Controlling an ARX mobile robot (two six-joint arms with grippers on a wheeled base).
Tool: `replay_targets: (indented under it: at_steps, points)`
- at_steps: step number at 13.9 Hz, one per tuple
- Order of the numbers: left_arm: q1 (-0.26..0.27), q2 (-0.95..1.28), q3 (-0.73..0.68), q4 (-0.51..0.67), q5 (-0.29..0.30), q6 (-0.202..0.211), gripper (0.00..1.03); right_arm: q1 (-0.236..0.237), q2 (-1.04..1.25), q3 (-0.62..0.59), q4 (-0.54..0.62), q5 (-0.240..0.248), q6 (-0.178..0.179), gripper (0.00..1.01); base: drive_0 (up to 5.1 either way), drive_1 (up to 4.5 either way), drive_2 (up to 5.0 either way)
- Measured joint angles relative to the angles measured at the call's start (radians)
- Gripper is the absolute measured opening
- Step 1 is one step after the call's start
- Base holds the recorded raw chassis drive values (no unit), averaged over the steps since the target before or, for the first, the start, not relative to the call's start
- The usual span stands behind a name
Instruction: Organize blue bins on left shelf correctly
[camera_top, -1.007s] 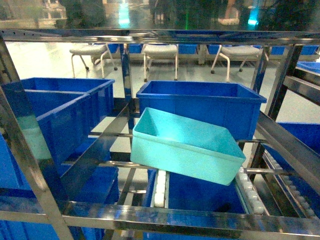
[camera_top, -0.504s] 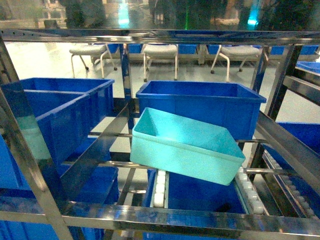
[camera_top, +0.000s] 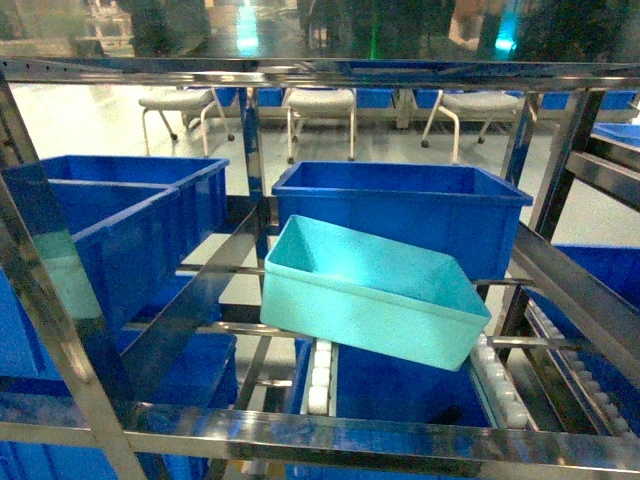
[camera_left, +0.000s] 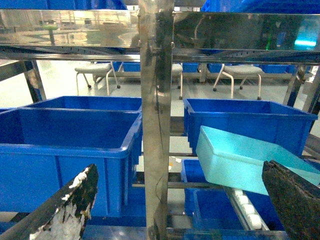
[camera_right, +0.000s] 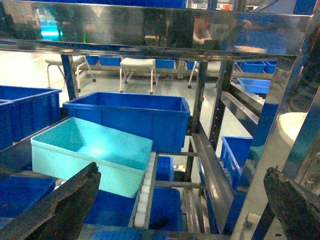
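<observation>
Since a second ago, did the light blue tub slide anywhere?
No. In the head view the light blue tub sits in the same tilted spot against the dark blue crate behind it and the shelf's front bar.

I can't read any text, label, brand, number or sign in any view. The turquoise bin (camera_top: 370, 295) has plain walls, no sticker or print that I can see. The royal-blue crates (camera_top: 400, 205) look bare too. The steel shelf rails (camera_top: 320, 72) only show blurry reflections, nothing I can make out as letters. Both wrist views are too soft for fine print anyway.
</observation>
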Motion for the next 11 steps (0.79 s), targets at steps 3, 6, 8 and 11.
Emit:
replay_targets:
  at_steps: [3, 6, 8, 11]
  points:
    - [0.000, 0.000, 0.000, 0.000, 0.000, 0.000, 0.98, 0.000, 0.000, 0.000, 0.000, 0.000, 0.000, 0.98, 0.0, 0.00, 0.0]
    - [0.000, 0.000, 0.000, 0.000, 0.000, 0.000, 0.98, 0.000, 0.000, 0.000, 0.000, 0.000, 0.000, 0.98, 0.0, 0.00, 0.0]
    - [0.000, 0.000, 0.000, 0.000, 0.000, 0.000, 0.98, 0.000, 0.000, 0.000, 0.000, 0.000, 0.000, 0.98, 0.0, 0.00, 0.0]
    - [0.000, 0.000, 0.000, 0.000, 0.000, 0.000, 0.98, 0.000, 0.000, 0.000, 0.000, 0.000, 0.000, 0.98, 0.0, 0.00, 0.0]
